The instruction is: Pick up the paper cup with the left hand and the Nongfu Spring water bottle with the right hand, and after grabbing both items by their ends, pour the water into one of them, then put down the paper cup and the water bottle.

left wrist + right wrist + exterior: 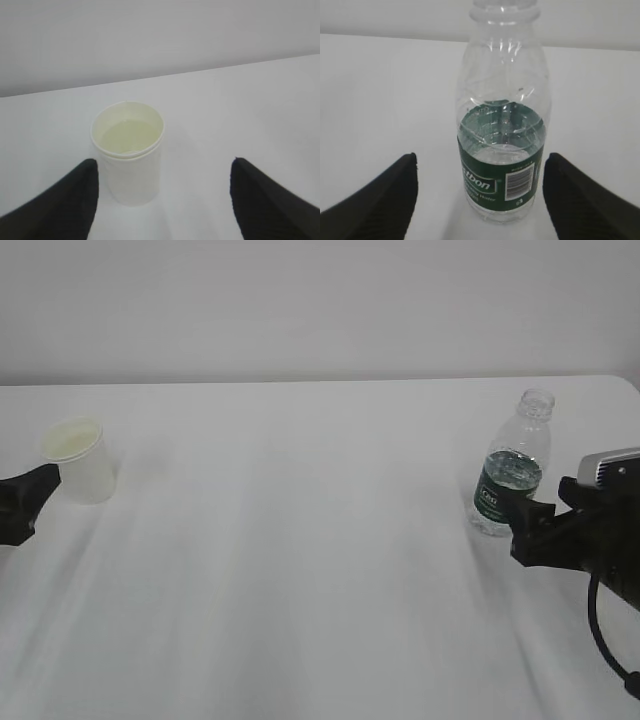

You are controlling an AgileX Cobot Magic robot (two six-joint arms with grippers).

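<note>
White, smooth and matte, the bench (300,540) carries 2 things set well apart. At its left side stands the paper cup (79,459), a small tapered cone of plain white paper with a rolled rim and a pale cream inside; the left wrist view shows a faint seam ring just under the rim. The left hand (22,502), matte black with finely ribbed inner faces, sits just beside the cup at the frame's left edge, its jaws spread wide and gripping nothing, the cup upright ahead of them nearer the left prong. At the right side stands the water bottle (512,464), clear thin plastic with ribbed rounded shoulders, an uncapped threaded neck and a dark green label band. The water (501,145) fills roughly its lower half. The right hand (535,523), black with a silver-grey plate, holds its jaws wide apart level with the bottle's label without touching it.
</note>
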